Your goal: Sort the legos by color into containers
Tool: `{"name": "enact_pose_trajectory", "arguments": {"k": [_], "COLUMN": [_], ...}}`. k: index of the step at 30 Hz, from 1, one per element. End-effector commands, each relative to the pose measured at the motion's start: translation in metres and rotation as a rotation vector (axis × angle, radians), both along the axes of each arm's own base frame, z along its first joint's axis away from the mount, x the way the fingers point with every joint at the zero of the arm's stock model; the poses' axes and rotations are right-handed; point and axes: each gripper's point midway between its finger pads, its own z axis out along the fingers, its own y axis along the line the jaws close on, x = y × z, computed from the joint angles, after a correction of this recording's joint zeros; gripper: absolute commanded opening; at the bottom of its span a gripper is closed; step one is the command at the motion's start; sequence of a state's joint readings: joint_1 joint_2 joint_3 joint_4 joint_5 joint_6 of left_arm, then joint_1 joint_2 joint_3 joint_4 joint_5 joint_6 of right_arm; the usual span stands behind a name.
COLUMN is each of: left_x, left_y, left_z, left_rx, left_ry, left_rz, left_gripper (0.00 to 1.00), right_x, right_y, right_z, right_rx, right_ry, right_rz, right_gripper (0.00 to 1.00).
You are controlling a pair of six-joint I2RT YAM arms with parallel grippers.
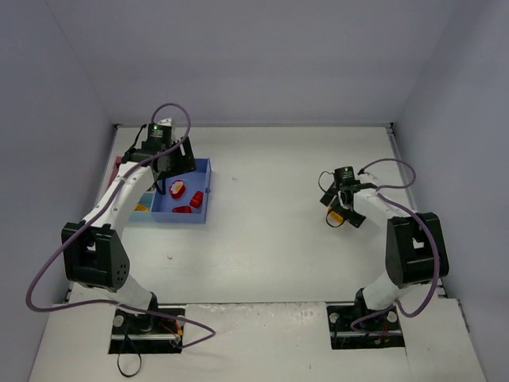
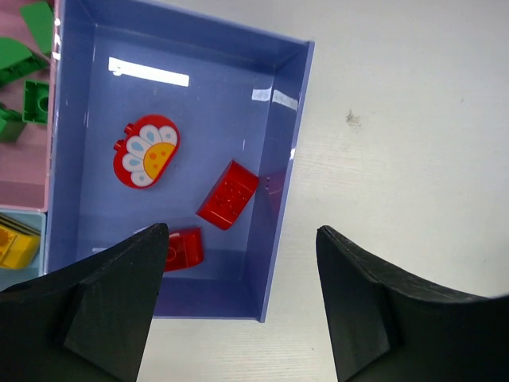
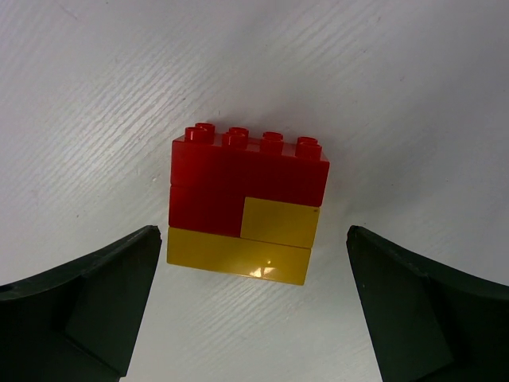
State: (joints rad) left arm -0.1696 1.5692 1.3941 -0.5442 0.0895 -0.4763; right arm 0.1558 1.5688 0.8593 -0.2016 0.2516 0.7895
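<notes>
The large blue tray (image 2: 280,215) holds three red legos: a rounded flower-printed one (image 2: 147,151) and two bricks (image 2: 228,194) (image 2: 183,248). Green legos (image 2: 20,79) lie in the pink tray (image 2: 32,171), and a yellow lego (image 2: 14,243) lies in the small light-blue tray (image 2: 36,219). My left gripper (image 2: 242,239) is open and empty above the blue tray's near right corner. A joined stack of red and yellow bricks (image 3: 246,203) lies on the table. My right gripper (image 3: 253,231) is open, with its fingers on either side of the stack's yellow end, apart from it.
In the top view the trays (image 1: 203,219) sit at the far left, with my left gripper (image 1: 165,181) over them. My right gripper (image 1: 340,213) and the stack (image 1: 337,215) are at mid right. Grey walls enclose the white table on three sides.
</notes>
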Motion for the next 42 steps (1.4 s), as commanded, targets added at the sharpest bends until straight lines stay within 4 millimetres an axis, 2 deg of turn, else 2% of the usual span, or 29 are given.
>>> {"name": "enact_pose_trajectory", "arguments": {"k": [1, 11, 15, 18, 21, 23, 24, 26, 27, 28, 29, 30, 31, 32, 35, 36, 42], "left_x": [-0.007, -0.015, -0.018, -0.020, -0.022, -0.023, -0.024, -0.025, -0.027, -0.028, -0.029, -0.032, -0.035, -0.039, -0.051, -0.055, -0.081], "left_y": [-0.006, -0.018, -0.020, -0.021, -0.022, -0.023, -0.027, -0.032, -0.040, -0.045, -0.050, -0.057, -0.067, -0.076, -0.100, -0.105, -0.144], "left_z": [0.014, 0.010, 0.006, 0.008, 0.012, 0.017, 0.021, 0.027, 0.031, 0.035, 0.039, 0.041, 0.048, 0.050, 0.060, 0.062, 0.079], "left_rx": [-0.024, -0.037, -0.044, -0.048, -0.049, -0.053, -0.067, -0.089, -0.121, -0.139, -0.155, -0.167, -0.202, -0.223, -0.314, -0.332, -0.437], "left_ry": [-0.033, -0.020, -0.005, -0.008, -0.020, -0.032, -0.039, -0.047, -0.047, -0.054, -0.058, -0.059, -0.065, -0.060, -0.047, -0.042, -0.025], "left_rz": [-0.023, -0.069, -0.081, -0.086, -0.100, -0.115, -0.131, -0.158, -0.189, -0.210, -0.229, -0.256, -0.300, -0.335, -0.435, -0.453, -0.616], "left_gripper": [0.69, 0.69, 0.69, 0.69, 0.69, 0.69, 0.69, 0.69, 0.69, 0.69, 0.69, 0.69, 0.69, 0.69, 0.69, 0.69, 0.69], "right_x": [0.014, 0.014, 0.014, 0.013, 0.015, 0.021, 0.025, 0.033, 0.041, 0.043, 0.046, 0.047, 0.046, 0.045, 0.037, 0.029, -0.004], "right_y": [-0.010, -0.013, -0.013, -0.012, -0.010, -0.003, 0.001, 0.023, 0.034, 0.043, 0.068, 0.082, 0.094, 0.117, 0.154, 0.168, 0.215], "right_z": [0.007, -0.002, -0.011, -0.014, -0.009, -0.001, 0.009, 0.023, 0.040, 0.048, 0.061, 0.079, 0.087, 0.105, 0.130, 0.139, 0.175], "right_rx": [-0.034, -0.059, -0.061, -0.062, -0.058, -0.065, -0.081, -0.070, -0.076, -0.116, -0.121, -0.131, -0.139, -0.139, -0.119, -0.075, -0.035], "right_ry": [-0.040, -0.038, -0.021, -0.015, -0.042, -0.076, -0.099, -0.152, -0.216, -0.239, -0.297, -0.357, -0.391, -0.467, -0.598, -0.643, -0.806], "right_rz": [-0.066, -0.043, -0.042, -0.028, -0.002, 0.058, 0.122, 0.246, 0.302, 0.407, 0.508, 0.575, 0.643, 0.773, 1.011, 1.103, 1.423], "right_gripper": [0.99, 0.93, 0.89, 0.81, 0.66, 0.53, 0.39, 0.21, 0.11, 0.00, 0.00, 0.00, 0.00, 0.00, 0.00, 0.00, 0.00]}}
